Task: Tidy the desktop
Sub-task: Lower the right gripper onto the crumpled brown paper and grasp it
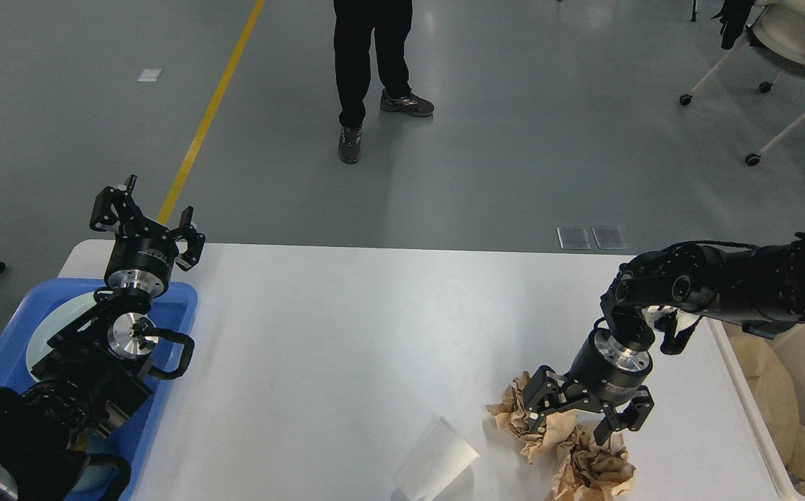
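Lying at the near edge of the desktop (346, 334), an opaque white cup (437, 459) rests on its side, its open mouth toward the crumpled brown paper (583, 456) just to its right. The paper sits in a loose wad on the white surface, and the right gripper (579, 416) points down towards it with its fingers spread wide, one finger above the left part of the wad and the other above the right part; the fingers are some way clear of the paper and do not grip it. The right arm (736, 285) reaches in from the right edge, over a white bin (785, 396) that stands just off the desktop's right side and holds more brown paper. On the left, a blue tray (179, 306) lies on the desktop's near left corner with a white plate (61, 320) in it, mostly hidden by the left arm (89, 362). The left gripper (148, 223) is raised above the tray's far end, pointing up and away, its fingers well apart and holding nothing. The desktop itself fills the middle of the view, from the tray across to the bin, its far edge running straight across. Beyond it is grey floor with a yellow line (211, 108), a person's legs (367, 62) in black trousers and dark shoes, and at far right the wheeled legs of a white chair (785, 49).
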You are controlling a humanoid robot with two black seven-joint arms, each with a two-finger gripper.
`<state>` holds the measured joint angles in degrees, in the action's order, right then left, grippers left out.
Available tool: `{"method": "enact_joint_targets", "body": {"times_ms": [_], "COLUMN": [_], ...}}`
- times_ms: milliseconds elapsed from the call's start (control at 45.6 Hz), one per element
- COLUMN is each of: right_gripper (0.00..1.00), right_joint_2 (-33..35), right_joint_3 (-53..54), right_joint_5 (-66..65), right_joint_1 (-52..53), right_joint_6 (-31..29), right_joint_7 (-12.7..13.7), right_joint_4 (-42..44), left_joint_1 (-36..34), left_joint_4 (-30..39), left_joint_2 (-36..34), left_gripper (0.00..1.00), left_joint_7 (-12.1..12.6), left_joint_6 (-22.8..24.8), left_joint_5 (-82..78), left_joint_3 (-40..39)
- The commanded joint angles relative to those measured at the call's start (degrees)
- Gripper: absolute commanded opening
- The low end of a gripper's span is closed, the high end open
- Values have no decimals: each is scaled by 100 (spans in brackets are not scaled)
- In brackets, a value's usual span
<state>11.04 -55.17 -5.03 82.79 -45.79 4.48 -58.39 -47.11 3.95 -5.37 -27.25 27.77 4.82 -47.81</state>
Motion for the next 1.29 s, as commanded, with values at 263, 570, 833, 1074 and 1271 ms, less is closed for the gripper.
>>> {"method": "enact_joint_targets", "body": {"times_ms": [263,570,833,1074,1271], "right_gripper": [98,98,40,0,0], "right_joint_2": [-49,-295,-498,-533,-392], "right_joint_3": [15,15,24,24,32], "right_joint_5": [-25,-25,-25,-7,11], "right_joint_1": [-114,-544,-729,-624,-282], "right_joint_6": [913,1520,2022,1872,1776], "right_joint_7": [61,246,246,255,246], "right_joint_4": [38,433,653,636,530], "left_joint_1": [0,0,0,0,0], "left_joint_4": [0,0,0,0,0], "left_joint_2": [1,1,1,-8,1], "left_gripper": [96,96,96,96,96], "left_joint_7": [0,0,0,0,0], "left_joint_6": [1,1,1,1,1], "left_joint_5": [1,1,1,1,1], "left_joint_3": [0,0,0,0,0]}}
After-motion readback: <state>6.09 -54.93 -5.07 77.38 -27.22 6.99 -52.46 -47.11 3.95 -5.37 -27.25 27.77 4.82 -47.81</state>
